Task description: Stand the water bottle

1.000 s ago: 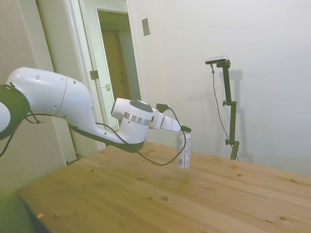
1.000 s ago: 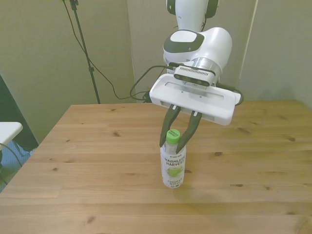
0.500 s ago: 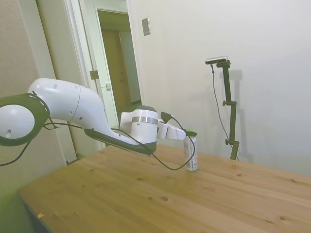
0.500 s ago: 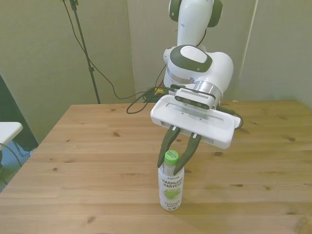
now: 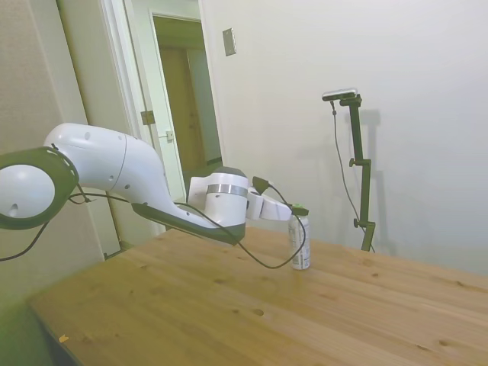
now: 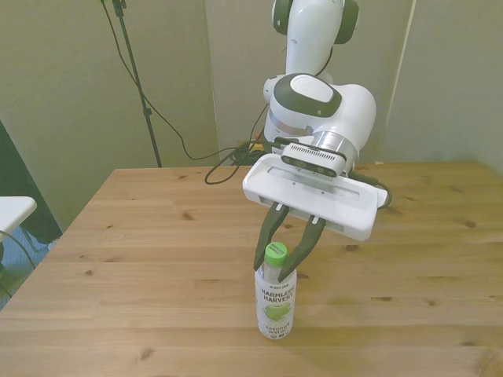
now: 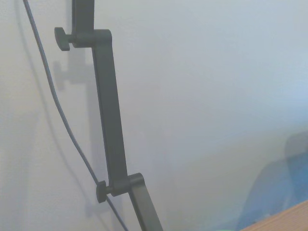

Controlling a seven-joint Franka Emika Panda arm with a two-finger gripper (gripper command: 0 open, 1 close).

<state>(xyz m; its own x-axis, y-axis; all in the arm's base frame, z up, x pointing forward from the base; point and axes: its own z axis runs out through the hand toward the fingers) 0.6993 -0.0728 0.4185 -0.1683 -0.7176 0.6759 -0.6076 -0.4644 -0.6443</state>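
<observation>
The water bottle (image 6: 277,306) stands upright on the wooden table (image 6: 149,259), near its front edge in the front view. It has a white label with dark print and a bright green cap (image 6: 276,251). My gripper (image 6: 273,265) reaches down at a slant, with its dark fingers closed on the neck just below the cap. In the side view the water bottle (image 5: 300,245) also stands upright, and the gripper (image 5: 298,214) holds its top. The bottle is out of the wrist view, which shows a dark stand and a cable, a wall and a corner of the table (image 7: 284,219).
Cables (image 6: 228,157) hang behind the table's far edge. A white object (image 6: 12,210) pokes in at the front view's left edge. An open doorway (image 5: 183,99) shows behind the arm in the side view. Bare tabletop (image 5: 343,313) lies all around the bottle.
A second ago the bottle stood farther back; my gripper brought it nearer the table's front edge, still upright. Nothing has moved in the last half second.
</observation>
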